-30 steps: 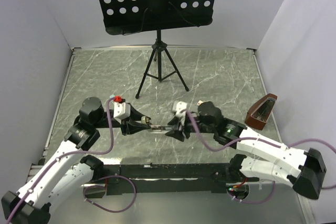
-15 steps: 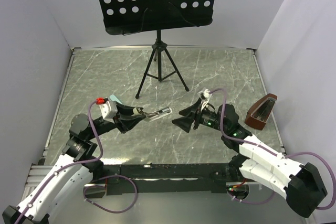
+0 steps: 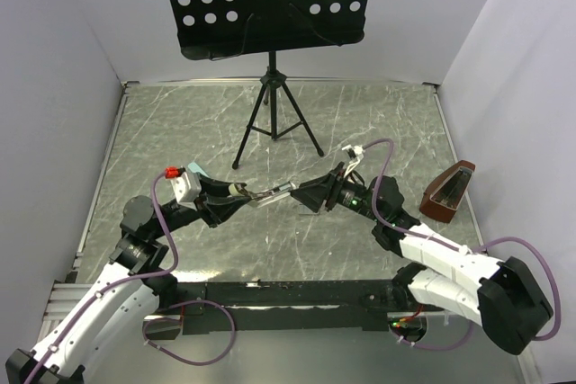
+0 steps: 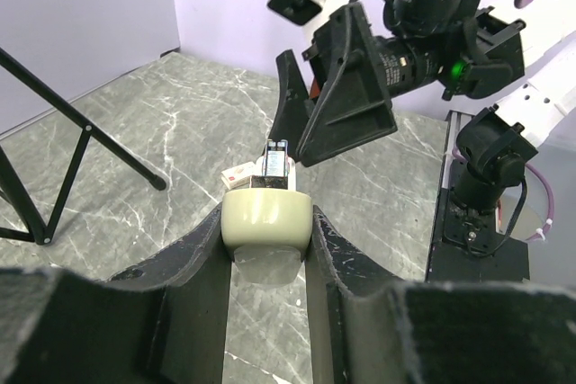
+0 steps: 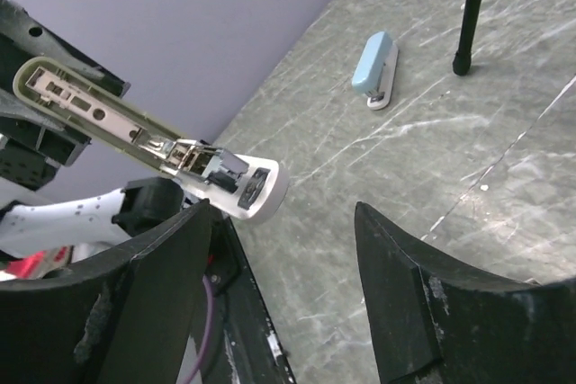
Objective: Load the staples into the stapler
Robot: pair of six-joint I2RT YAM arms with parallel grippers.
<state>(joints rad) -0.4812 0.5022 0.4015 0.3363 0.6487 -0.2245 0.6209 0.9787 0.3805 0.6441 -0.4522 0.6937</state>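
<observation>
A music stand (image 3: 270,6) rises at the back of the marble table (image 3: 378,123). A brown wedge-shaped case (image 3: 448,192) sits near the right wall, and a pale blue stapler (image 5: 378,69) lies flat near the left wrist. The tiny staple box (image 4: 238,174) lies on the marble beyond the tip of the raised cream stapler (image 5: 153,143) (hinged open). Whether a strip sits in its channel is too small to tell. The left gripper (image 4: 266,227) clamps the cream stapler's rear. The right gripper (image 5: 283,213) gapes wide and empty just beside its tip.
</observation>
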